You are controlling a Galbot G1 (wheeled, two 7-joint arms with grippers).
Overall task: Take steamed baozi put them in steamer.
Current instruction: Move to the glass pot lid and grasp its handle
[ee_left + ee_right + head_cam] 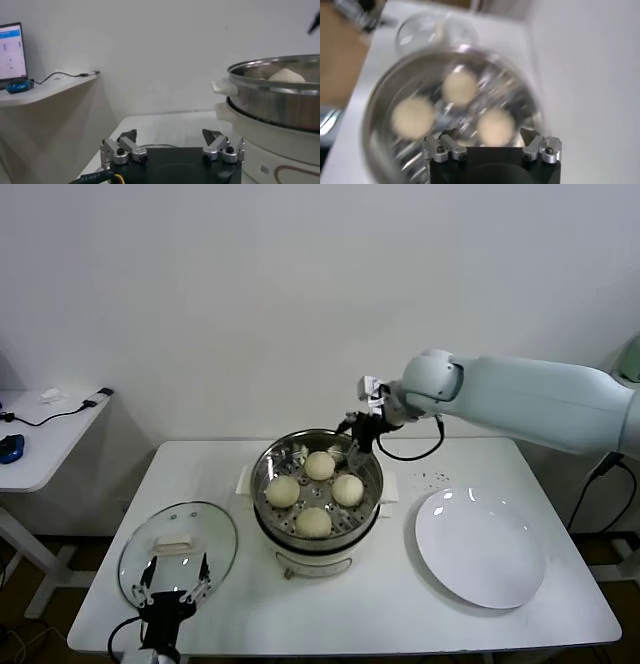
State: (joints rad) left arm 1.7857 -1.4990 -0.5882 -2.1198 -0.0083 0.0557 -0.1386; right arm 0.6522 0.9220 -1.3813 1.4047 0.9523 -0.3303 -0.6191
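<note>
Left end effector point(172, 579): parked at the near edge of the tabletop point(250, 614), fingers spread apart, nothing between them.
Glass lid point(178, 548): lying flat on the tabletop directly beyond the left end effector, white handle on top.
Steamer point(317, 496): standing on the tabletop ahead and to the right of the left end effector, well apart from it; shiny steel pot on a white base, uncovered.
Steamed baozi point(314, 522): four, all lying inside the steamer on its perforated tray; nearest one at the front, one on the left side point(283, 490), one on the right side point(347, 488), one at the back point(319, 465), closest to the right end effector.
White plate point(480, 546): lying flat on the tabletop to the right of the steamer, near and below the right end effector, apart from it.
Right end effector point(362, 446): hanging above the far rim of the steamer, just beyond the rear bun, touching none of them; fingers released and spread, gripping nothing; three buns seen ahead of its fingertips in the right wrist view point(492, 145).
Side table point(40, 439): standing far off to the left beyond the left end effector, with a cable on top.
</note>
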